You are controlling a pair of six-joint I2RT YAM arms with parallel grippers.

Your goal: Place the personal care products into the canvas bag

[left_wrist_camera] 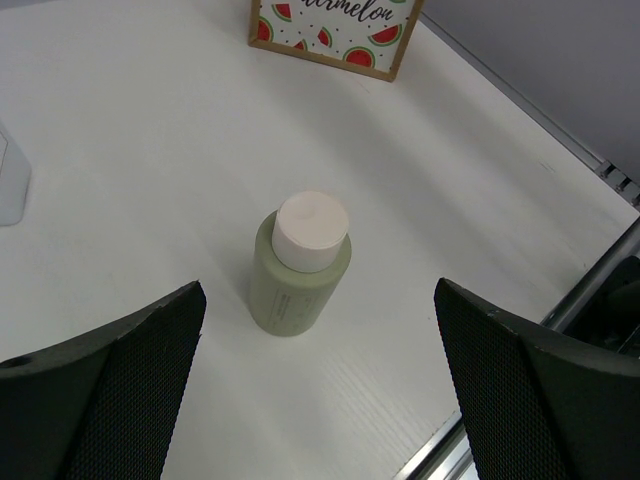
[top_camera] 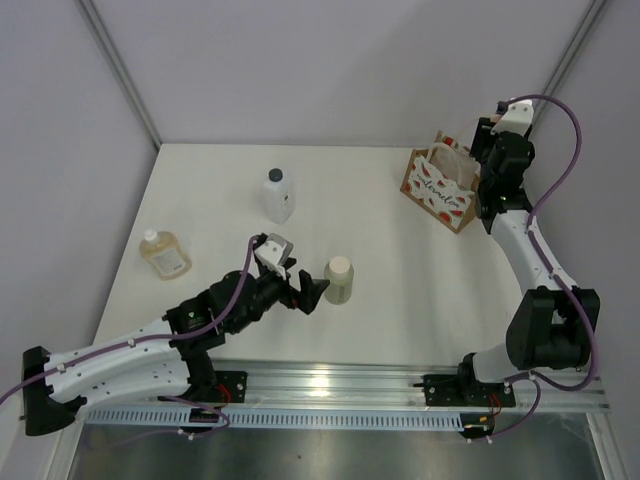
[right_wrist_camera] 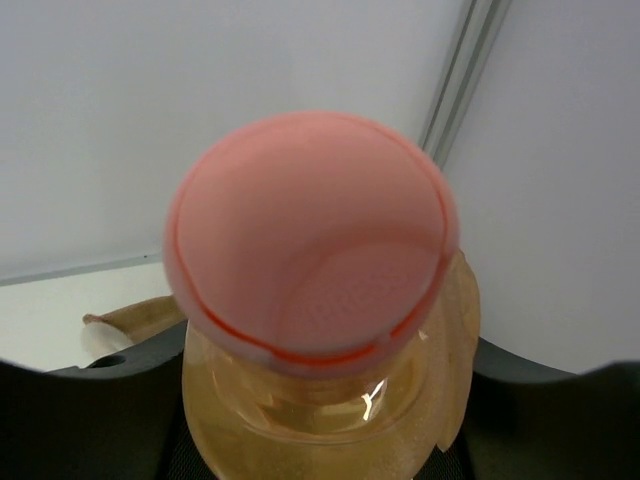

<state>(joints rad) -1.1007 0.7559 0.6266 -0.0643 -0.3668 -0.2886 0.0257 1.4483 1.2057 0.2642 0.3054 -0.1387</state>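
Note:
The canvas bag [top_camera: 440, 188] stands at the back right of the table, its watermelon-print panel facing the arms. My right gripper [top_camera: 495, 135] hangs over the bag's right side, shut on the orange bottle with a pink cap [right_wrist_camera: 310, 240], which fills the right wrist view. A strip of tan bag fabric [right_wrist_camera: 130, 318] shows behind it. The beige cylinder with a cream cap [top_camera: 339, 279] stands upright mid-table. My left gripper [top_camera: 310, 291] is open just left of it. In the left wrist view the beige cylinder [left_wrist_camera: 300, 265] stands ahead of the wide-apart fingers [left_wrist_camera: 110, 390], untouched.
A white bottle with a black cap [top_camera: 278, 195] stands upright at the back centre. A squat amber flask with a white cap [top_camera: 165, 254] stands near the table's left edge. A metal rail [top_camera: 350, 385] runs along the near edge, and grey walls close in the table.

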